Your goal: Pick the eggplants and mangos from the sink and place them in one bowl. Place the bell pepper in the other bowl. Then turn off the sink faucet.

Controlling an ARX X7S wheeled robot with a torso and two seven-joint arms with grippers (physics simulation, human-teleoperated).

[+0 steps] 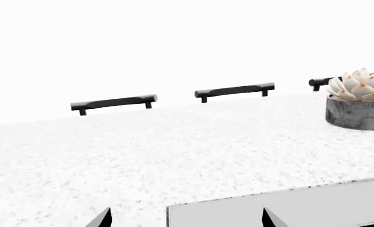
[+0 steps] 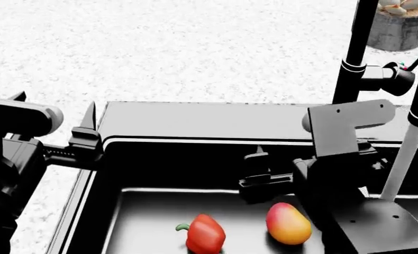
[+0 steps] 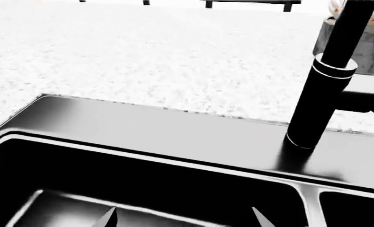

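In the head view the black sink (image 2: pixel 194 124) holds a red bell pepper (image 2: pixel 205 234) and a red-to-yellow mango (image 2: pixel 288 224), side by side in its left basin. No eggplant and no bowl shows in any view. The sink faucet (image 2: pixel 354 53) rises at the back right, with its stubby handle (image 2: pixel 387 78) beside it. A pale stream (image 2: pixel 405 156) drops from the spout. My right gripper (image 3: pixel 182 218) hangs open and empty over the left basin, above the mango and facing the back rim (image 3: pixel 174 137). My left gripper (image 1: pixel 187 218) is open and empty over the counter at the sink's left corner (image 1: pixel 281 208).
A grey pot with a pale succulent (image 1: pixel 357 101) stands on the speckled white counter (image 2: pixel 160 47) behind the faucet. Black cabinet handles (image 1: pixel 234 91) line the far wall. The centre divider (image 3: pixel 310 196) runs just right of my right gripper.
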